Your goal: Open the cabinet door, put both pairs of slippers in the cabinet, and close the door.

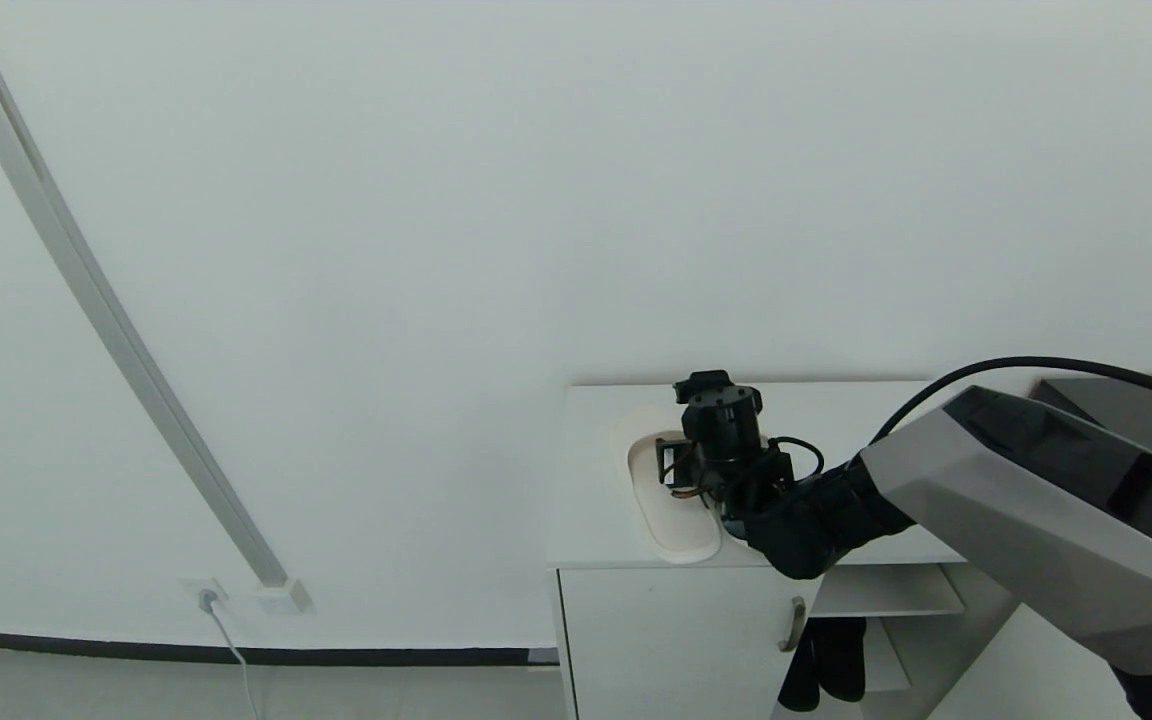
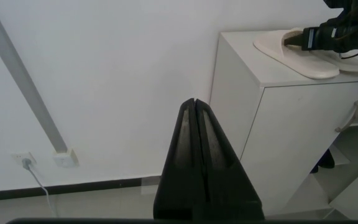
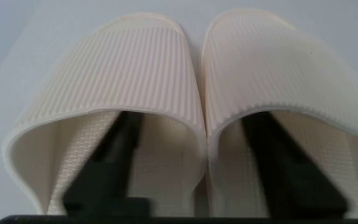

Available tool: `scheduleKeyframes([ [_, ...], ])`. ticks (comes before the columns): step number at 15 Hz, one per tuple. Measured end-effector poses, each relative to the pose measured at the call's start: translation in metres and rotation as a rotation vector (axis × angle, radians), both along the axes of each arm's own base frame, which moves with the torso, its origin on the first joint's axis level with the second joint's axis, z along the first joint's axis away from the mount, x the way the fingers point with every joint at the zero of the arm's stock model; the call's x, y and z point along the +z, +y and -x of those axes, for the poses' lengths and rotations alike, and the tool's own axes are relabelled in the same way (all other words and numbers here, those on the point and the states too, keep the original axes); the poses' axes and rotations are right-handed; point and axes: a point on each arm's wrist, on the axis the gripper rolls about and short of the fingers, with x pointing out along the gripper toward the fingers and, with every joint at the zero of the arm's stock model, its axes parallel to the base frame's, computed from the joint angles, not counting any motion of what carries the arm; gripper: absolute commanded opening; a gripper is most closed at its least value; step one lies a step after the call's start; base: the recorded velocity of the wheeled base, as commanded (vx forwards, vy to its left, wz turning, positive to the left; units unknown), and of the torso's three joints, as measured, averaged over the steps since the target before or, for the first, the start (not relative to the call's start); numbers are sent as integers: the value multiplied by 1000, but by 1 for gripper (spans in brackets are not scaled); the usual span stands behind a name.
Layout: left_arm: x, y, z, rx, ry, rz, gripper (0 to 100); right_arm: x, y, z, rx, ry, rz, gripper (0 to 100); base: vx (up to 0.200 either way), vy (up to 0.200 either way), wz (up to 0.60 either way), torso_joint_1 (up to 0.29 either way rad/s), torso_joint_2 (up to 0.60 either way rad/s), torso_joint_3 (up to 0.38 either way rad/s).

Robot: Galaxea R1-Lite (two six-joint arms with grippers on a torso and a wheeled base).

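1. Right gripper (image 1: 681, 470) is mine, out over the cabinet (image 1: 596, 500) top. It is spread wide, with one of its fingers (image 3: 104, 165) slid under the strap of each cream slipper.
2. Slippers (image 3: 142, 68) lie side by side, inner edges touching, near the cabinet top's left edge. I judge the fingers are placed this way so that closing will pinch both inner walls together and lift the pair as one.
3. Nothing is clamped yet. The fingers stand apart from the inner walls.
4. Left gripper (image 2: 195, 109) is held about level, back from the cabinet, pressed closed and empty, out of the way.
5. Below, the door (image 1: 676, 650) with its handle (image 1: 794, 625) is flat on the front. Beside it the shelves are exposed, and a dark pair (image 1: 826, 665) stands there, probably the other slippers, though I cannot tell for sure.
6. Next I should close gently and lift straight up, because a loose pinch could drop one slipper.
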Motion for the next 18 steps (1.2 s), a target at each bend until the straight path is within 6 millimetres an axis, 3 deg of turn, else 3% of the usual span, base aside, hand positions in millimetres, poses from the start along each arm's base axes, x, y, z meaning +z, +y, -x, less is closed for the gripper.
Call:
scheduleKeyframes([
  [8, 0, 0, 0, 0, -1, 0, 0, 0, 2, 4, 6, 6, -13, 0, 0, 0, 0, 0, 0, 0],
  [11, 0, 0, 0, 0, -1, 1, 0, 10, -2, 11, 25, 4, -23, 0, 0, 0, 0, 0, 0, 0],
  [18, 0, 0, 0, 0, -1, 1, 0, 50, -27, 65, 135, 27, -45, 0, 0, 0, 0, 0, 0, 0],
])
